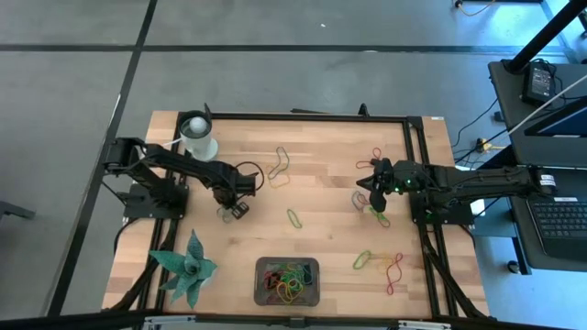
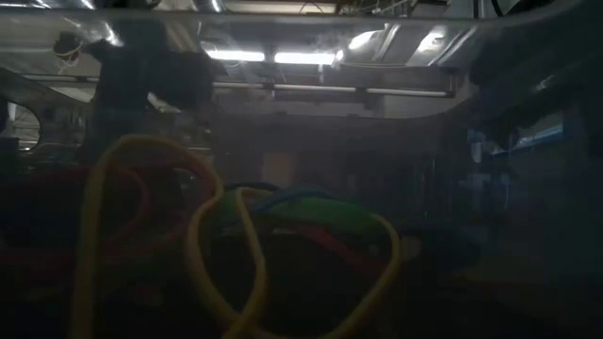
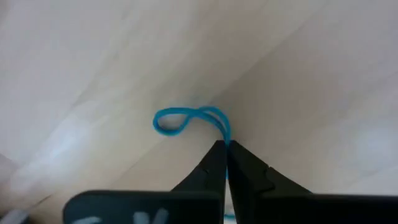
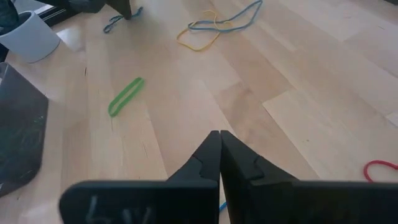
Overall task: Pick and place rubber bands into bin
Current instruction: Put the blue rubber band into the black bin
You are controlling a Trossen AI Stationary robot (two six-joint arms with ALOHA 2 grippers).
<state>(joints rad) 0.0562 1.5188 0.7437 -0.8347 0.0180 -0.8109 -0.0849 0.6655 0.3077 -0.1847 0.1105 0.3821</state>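
Note:
My left gripper [image 1: 235, 210] points down at the table, left of the middle, shut on a thin blue rubber band [image 3: 180, 119]. My right gripper [image 1: 372, 196] hangs shut over the right side of the table, and I see nothing between its fingertips [image 4: 219, 135]. Loose rubber bands lie flat on the wood: a green one [image 1: 293, 218], a yellow and blue pair [image 1: 280, 165], a yellow-green one [image 1: 362, 259] and a red one [image 1: 394, 270]. The bin [image 1: 259, 280] stands at the near edge and holds several coloured bands [image 1: 289, 282]. My left gripper pinches one end of the blue band [image 3: 225, 132] between its two fingertips, coming from above and pointing down. The rest of the band lies on the table as a small slack loop [image 3: 169, 121] just beyond the tips.
A white round cup [image 1: 198, 137] stands at the far left. A green toy plant [image 1: 188, 268] sits at the near left corner. A black frame [image 1: 303, 116] runs around the table. More bands lie near the right gripper [image 1: 376, 154].

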